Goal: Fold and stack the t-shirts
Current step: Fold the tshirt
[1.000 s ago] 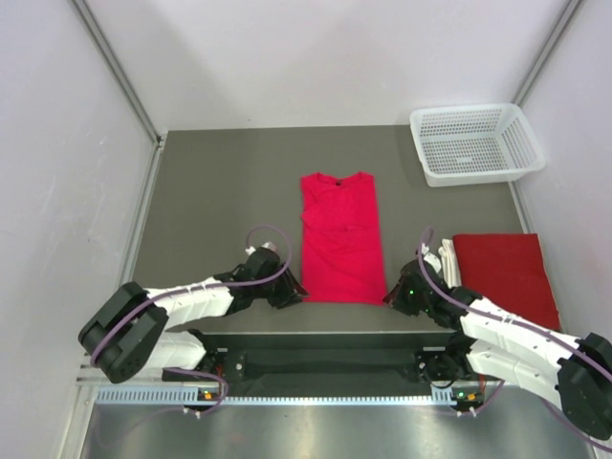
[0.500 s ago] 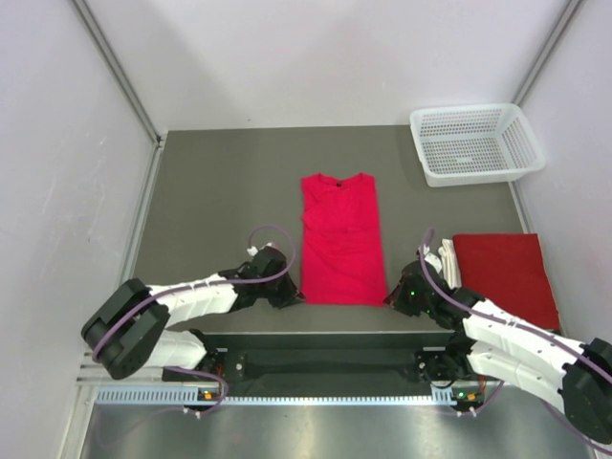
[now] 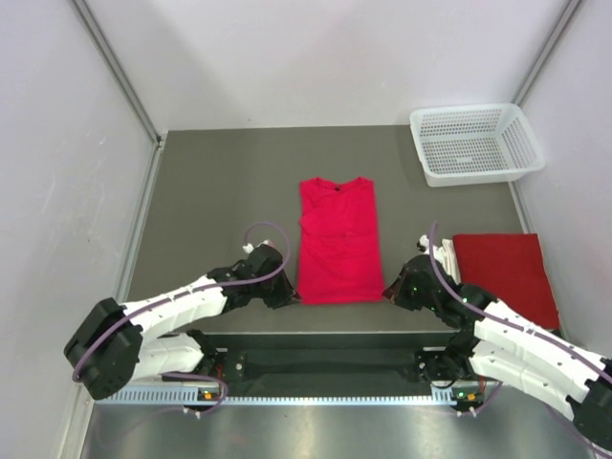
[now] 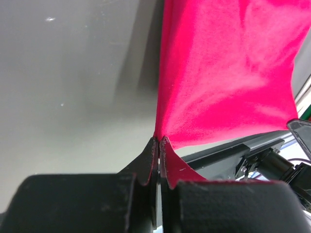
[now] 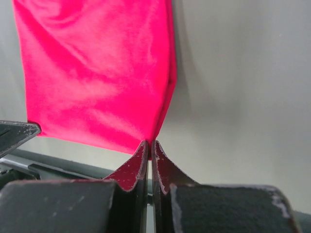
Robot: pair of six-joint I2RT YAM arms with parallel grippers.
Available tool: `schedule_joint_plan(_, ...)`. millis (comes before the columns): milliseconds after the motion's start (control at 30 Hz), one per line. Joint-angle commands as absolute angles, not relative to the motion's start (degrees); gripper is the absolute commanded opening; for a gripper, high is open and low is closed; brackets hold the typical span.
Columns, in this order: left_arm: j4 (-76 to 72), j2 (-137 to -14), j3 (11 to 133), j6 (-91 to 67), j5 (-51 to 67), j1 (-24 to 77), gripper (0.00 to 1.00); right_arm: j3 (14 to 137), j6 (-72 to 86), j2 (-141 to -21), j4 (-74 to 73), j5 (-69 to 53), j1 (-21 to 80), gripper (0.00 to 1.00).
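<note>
Now both of our claws sit at the near hem of the spread t-shirt (image 3: 337, 239). It lies mid-table (image 3: 220, 191), narrowed to a long rectangle, with its long axis running straight away from our bases and the collar at the far end. Our left gripper (image 4: 159, 143) is pinched fully together on the near-left hem corner, and our right gripper (image 5: 149, 145) is pinched just as tight on the near-right corner. In both wrist views the red cloth rises out of the closed fingertips and fans away from them. So the whole garment lies ahead of both claws and neither arm is nearer; each has its own corner. We judge the coming move to be carrying the hem forward along that axis toward the collar, with both arms travelling together so the fold comes out square. The table's near edge is just behind the grippers, leaving little room backward, while bare surface stretches beyond the collar. To our right a folded t-shirt (image 3: 507, 273) lies near the right arm and the white basket (image 3: 475, 143) stands in the far corner, both apart from the fold path.
</note>
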State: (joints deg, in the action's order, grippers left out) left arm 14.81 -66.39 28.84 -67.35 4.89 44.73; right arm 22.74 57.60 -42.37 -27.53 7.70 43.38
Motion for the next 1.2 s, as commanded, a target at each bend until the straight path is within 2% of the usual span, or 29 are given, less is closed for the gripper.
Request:
schedule_joint_plan(0, 18.89, -66.0, 33.74, -65.48, 4.22, 45.0, 0.0, 27.94, 56.08, -41.05, -30.76, 10.98, 44.47, 0.0)
schedule_joint_plan(200, 22.59, -68.55, 42.0, -62.49, 1.76, 44.83, 0.0, 34.44, 53.62, -42.53, -33.57, 14.06, 44.38, 0.0)
schedule_joint_plan(400, 23.82, -72.59, 49.3, -60.65, -3.51, 44.21, 0.0, 43.14, 49.23, -49.99, -34.8, 16.43, 42.81, 0.0)
schedule_joint_plan(633, 25.14, -80.49, 60.53, -55.29, -2.64, 37.19, 0.0, 52.64, 40.45, -59.84, -32.62, 15.91, 35.44, 0.0)
schedule_joint_plan(900, 22.85, -90.87, 72.93, -50.45, 2.02, 27.7, 0.0, 66.17, 33.05, -76.17, -28.3, 3.62, 24.53, 0.0)
schedule_joint_plan(1167, 18.98, -104.4, 86.91, -46.32, 7.22, 21.98, 0.0, 81.19, 28.92, -90.78, -27.77, 0.18, 19.6, 0.0)
